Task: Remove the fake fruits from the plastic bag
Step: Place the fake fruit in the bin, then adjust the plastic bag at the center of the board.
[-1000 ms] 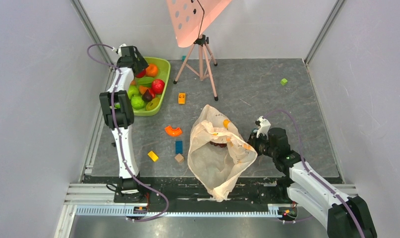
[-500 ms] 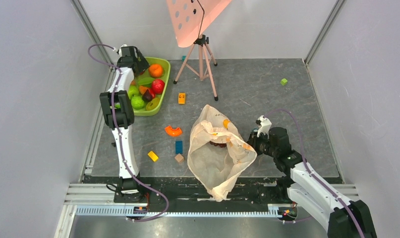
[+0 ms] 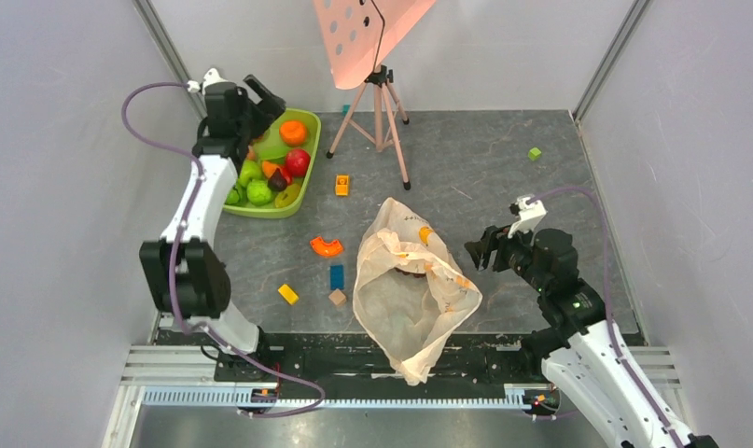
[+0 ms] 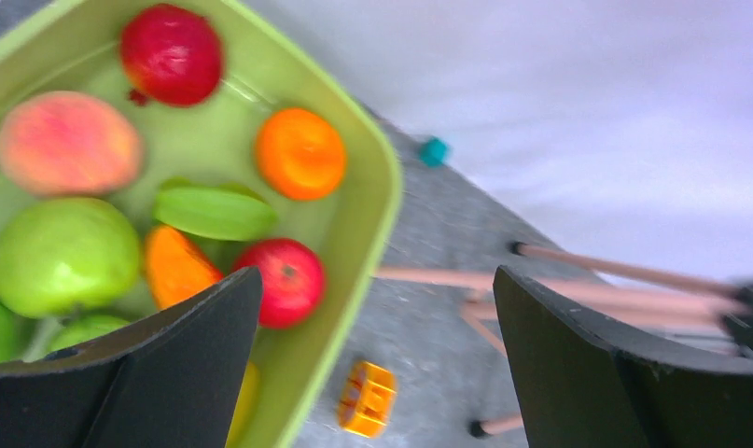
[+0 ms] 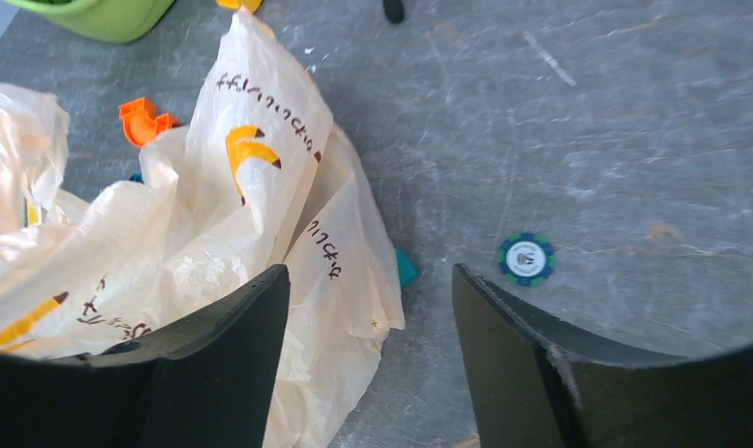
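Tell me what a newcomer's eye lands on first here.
The crumpled plastic bag lies mid-table, something dark showing in its mouth, the open right gripper just beside it. At far left, a lime-green tub holds bright fake fruits under the open left gripper. A peach perforated panel on a tripod stands at the back.

The plastic bag (image 3: 400,299) is thin, crinkly, translucent film. The fake fruits (image 4: 300,152) are glossy, smooth plastic, and their tub (image 4: 358,243) is rigid plastic. The desk (image 3: 484,159) looks matt, mottled grey.
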`<state>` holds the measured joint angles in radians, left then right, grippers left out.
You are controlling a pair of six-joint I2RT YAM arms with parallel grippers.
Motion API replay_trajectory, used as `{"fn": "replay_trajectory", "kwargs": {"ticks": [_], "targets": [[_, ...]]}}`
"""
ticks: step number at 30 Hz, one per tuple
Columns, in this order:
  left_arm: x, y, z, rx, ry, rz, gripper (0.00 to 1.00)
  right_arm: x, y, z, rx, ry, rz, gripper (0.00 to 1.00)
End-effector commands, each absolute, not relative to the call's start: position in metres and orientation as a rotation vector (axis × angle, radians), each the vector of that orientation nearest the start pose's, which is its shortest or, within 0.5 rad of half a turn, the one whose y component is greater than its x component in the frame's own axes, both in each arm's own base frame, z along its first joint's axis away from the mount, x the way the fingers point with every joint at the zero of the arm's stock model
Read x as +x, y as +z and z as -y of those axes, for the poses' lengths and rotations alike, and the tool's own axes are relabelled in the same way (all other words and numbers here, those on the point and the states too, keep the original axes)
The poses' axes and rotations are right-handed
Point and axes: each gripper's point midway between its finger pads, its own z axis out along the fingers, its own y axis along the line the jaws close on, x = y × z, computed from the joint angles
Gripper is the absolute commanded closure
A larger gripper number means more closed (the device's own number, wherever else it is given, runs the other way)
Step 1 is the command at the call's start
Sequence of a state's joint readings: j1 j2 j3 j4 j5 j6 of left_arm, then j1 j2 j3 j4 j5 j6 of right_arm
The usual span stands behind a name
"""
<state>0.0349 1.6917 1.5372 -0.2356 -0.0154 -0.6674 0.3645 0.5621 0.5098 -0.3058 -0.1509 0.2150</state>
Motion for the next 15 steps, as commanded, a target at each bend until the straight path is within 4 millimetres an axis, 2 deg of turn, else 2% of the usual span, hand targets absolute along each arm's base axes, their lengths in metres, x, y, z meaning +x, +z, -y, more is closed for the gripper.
{"fn": "replay_trajectory", "kwargs": {"ticks": [1,2,5,8,11,15], "targets": [[0.464,0.305,0.088,-0.564,-0.599,-1.808,0.00,0.225,0.225,-0.109,-0.241,0.441,-1.858,0.29],[0.447,0.297,0.099,-0.543,-0.606,-1.823,0.00,0.222,0.235,-0.108,-0.252,0.441,-1.840,0.27],[0.399,0.293,0.125,-0.475,-0.645,-1.824,0.00,0.206,0.269,-0.115,-0.329,0.499,-1.760,0.20],[0.356,0.289,0.141,-0.405,-0.688,-1.840,0.00,0.175,0.286,-0.147,-0.542,0.698,-1.698,0.16],[0.313,0.280,0.153,-0.328,-0.703,-1.865,0.00,0.147,0.282,-0.171,-0.695,0.896,-1.673,0.13],[0.261,0.271,0.160,-0.259,-0.762,-1.883,0.00,0.139,0.255,-0.178,-0.741,0.954,-1.706,0.11]]}}
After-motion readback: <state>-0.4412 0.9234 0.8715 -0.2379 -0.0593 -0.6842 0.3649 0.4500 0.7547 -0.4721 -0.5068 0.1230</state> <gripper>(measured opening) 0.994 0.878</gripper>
